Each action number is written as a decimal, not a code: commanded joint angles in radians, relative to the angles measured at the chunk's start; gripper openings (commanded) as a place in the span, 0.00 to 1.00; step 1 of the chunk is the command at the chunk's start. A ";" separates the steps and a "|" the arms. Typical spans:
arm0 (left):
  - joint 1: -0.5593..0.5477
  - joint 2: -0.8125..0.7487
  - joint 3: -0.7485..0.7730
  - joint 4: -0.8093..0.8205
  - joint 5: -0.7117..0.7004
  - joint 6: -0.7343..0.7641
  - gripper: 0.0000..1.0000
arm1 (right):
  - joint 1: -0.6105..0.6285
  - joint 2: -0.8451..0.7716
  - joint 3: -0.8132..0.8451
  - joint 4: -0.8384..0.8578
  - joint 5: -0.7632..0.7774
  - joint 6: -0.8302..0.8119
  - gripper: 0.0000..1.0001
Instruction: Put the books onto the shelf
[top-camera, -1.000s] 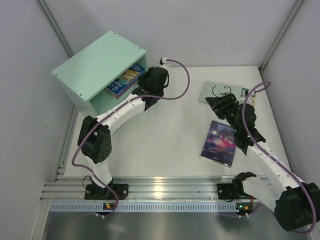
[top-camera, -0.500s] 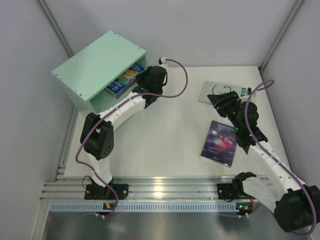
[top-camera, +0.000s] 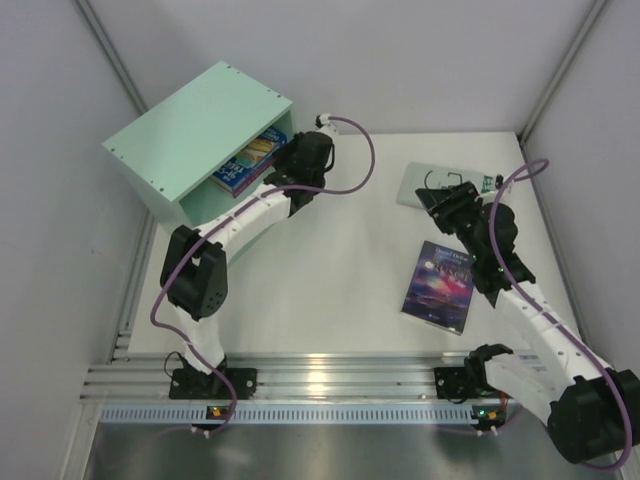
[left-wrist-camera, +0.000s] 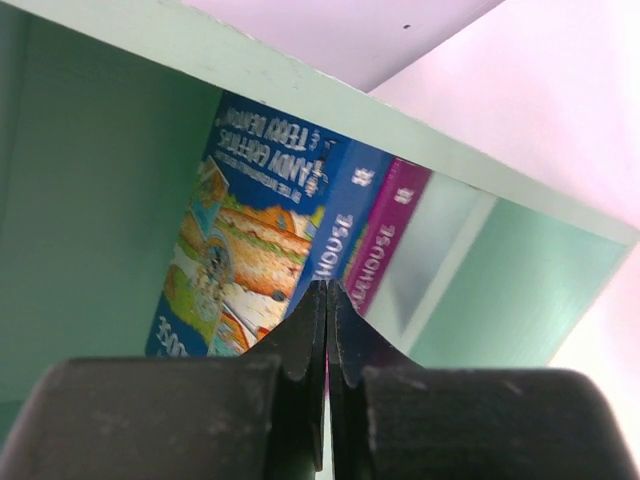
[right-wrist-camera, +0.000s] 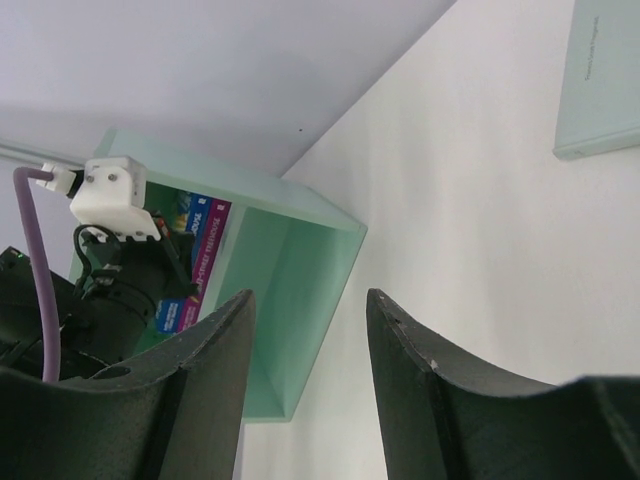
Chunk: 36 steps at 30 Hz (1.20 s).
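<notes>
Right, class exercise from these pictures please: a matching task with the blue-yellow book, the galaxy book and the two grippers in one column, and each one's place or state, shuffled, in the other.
Column A
1. blue-yellow book
2. galaxy book
3. left gripper
4. right gripper

Column B
a. open, holding nothing
b. lying flat on the table
c. inside the shelf
d. shut, right at the shelf opening

Pairs: 1-c, 2-b, 3-d, 4-a
</notes>
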 joint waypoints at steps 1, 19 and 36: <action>-0.037 -0.073 0.042 -0.052 -0.001 -0.090 0.00 | -0.016 0.010 0.042 0.038 -0.003 -0.013 0.48; 0.001 -0.227 -0.126 -0.282 -0.058 -0.295 0.00 | -0.025 -0.075 -0.027 0.042 -0.029 0.002 0.48; 0.044 -0.069 0.002 -0.174 0.021 -0.221 0.00 | -0.059 -0.102 0.002 -0.007 -0.037 -0.022 0.48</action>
